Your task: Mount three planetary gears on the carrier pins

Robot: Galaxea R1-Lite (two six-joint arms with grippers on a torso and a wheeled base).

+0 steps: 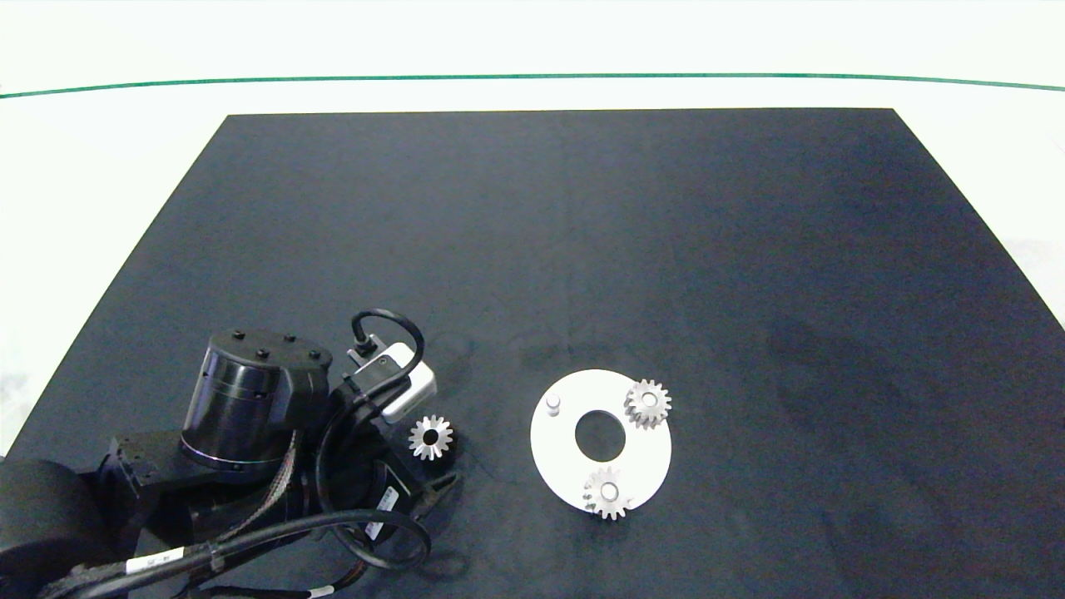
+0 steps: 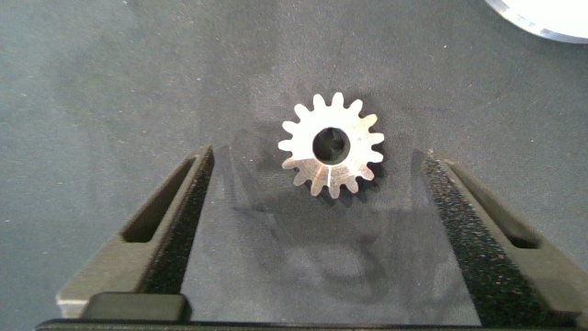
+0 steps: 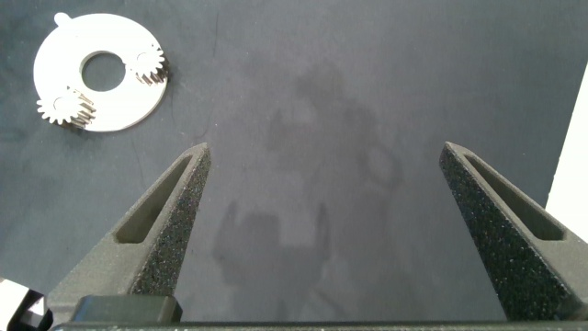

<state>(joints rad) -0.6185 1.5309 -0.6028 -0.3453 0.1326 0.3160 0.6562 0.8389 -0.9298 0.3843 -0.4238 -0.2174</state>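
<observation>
The black rectangular mat (image 1: 582, 249) covers most of the white tabletop (image 1: 100, 150), and a thin green line (image 1: 532, 77) runs across the white surface beyond the mat's far edge.

The dark left arm (image 1: 241, 449) comes in over the mat's near left corner, with black cables looped around it and small white labels on the cables and wrist; their print is too small to read. The left gripper (image 2: 317, 175) stands with its fingers spread wide and nothing between them, lowered around the loose gear without touching it. The head view hides most of these fingers under the wrist; the left wrist view shows them plainly.

The right gripper (image 3: 322, 161) appears only in the right wrist view, its grey fingers wide apart and empty above bare mat, well away from the disc.

The flat white round disc with a large centre hole (image 1: 566, 449) lies near the mat's near edge, about midway along it. Two small silver metal spur gears sit on its pins, one at the far right rim (image 1: 648, 403), one at the near rim (image 1: 606, 492). The third pale grey peg (image 1: 552, 404) stands bare at the far left rim.

The third silver gear (image 1: 431, 438) lies flat on the mat, between the left wrist and the disc. No brand or writing shows on it.
</observation>
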